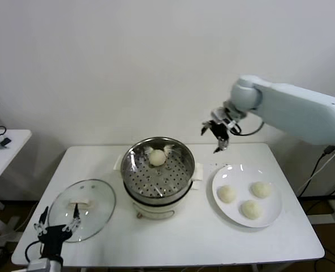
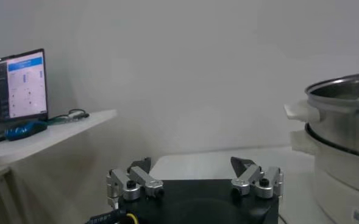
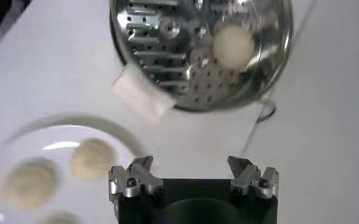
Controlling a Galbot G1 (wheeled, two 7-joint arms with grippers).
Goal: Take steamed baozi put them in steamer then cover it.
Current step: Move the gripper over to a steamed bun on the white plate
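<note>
The steamer (image 1: pixel 158 180) stands mid-table on its white pot base, with one baozi (image 1: pixel 157 157) at the far side of its perforated floor. Three baozi (image 1: pixel 226 194) (image 1: pixel 261 189) (image 1: pixel 250 209) lie on the white plate (image 1: pixel 221 174) to its right. The glass cover (image 1: pixel 82 208) lies flat on the table at the left. My right gripper (image 1: pixel 217 132) is open and empty, in the air between steamer and plate, toward the back. In the right wrist view it (image 3: pixel 191 163) looks down on the steamer (image 3: pixel 161 58) and plate (image 3: pixel 115 131). My left gripper (image 1: pixel 57 222) is open and empty at the cover's near-left edge.
A white side table (image 1: pixel 3 144) with cables stands at the far left; in the left wrist view it (image 2: pixel 57 125) carries a monitor (image 2: pixel 14 88). The wall is close behind the table. A black cable hangs at the right (image 1: pixel 320 164).
</note>
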